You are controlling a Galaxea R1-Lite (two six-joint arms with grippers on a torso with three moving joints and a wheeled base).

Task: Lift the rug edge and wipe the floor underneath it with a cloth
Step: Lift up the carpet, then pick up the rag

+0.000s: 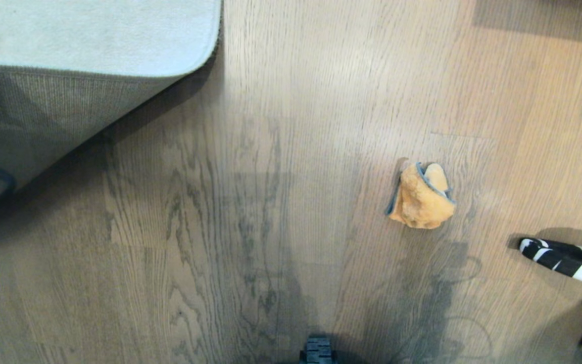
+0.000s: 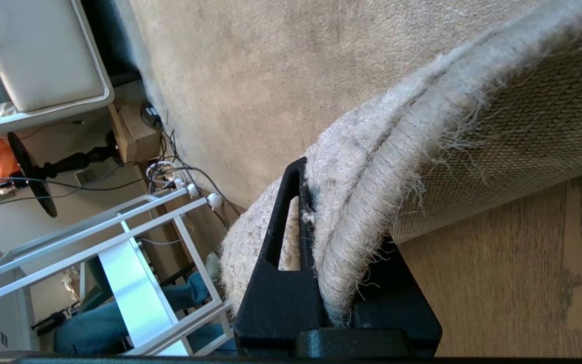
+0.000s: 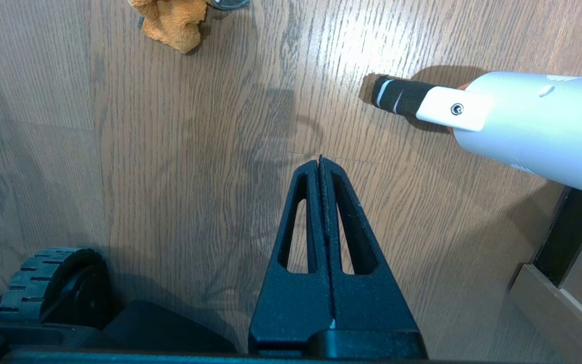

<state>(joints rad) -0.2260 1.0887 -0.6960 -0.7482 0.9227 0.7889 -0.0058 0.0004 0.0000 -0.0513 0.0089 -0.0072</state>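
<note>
Rug edge (image 1: 119,96) folded up at far left, off floor (image 1: 281,202). Cloth (image 1: 421,196) on floor well right of it. Vacuum nozzle (image 1: 548,253) right of cloth, apart.

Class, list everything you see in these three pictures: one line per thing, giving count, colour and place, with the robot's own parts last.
rug: one, pale grey-beige, upper left of head view, corner lifted, tan backing showing.
cloth: one, orange with grey trim, bunched on floor, right of centre.
floor: grey-brown wood planks, throughout.
white tube with black striped tip: one, on the floor at the right edge.
white frame: one, beyond the rug in the left wrist view.
wheel: one, black, robot base.
left tool: black, shut on rug edge.
right tool: black, shut, empty, above floor.
</note>
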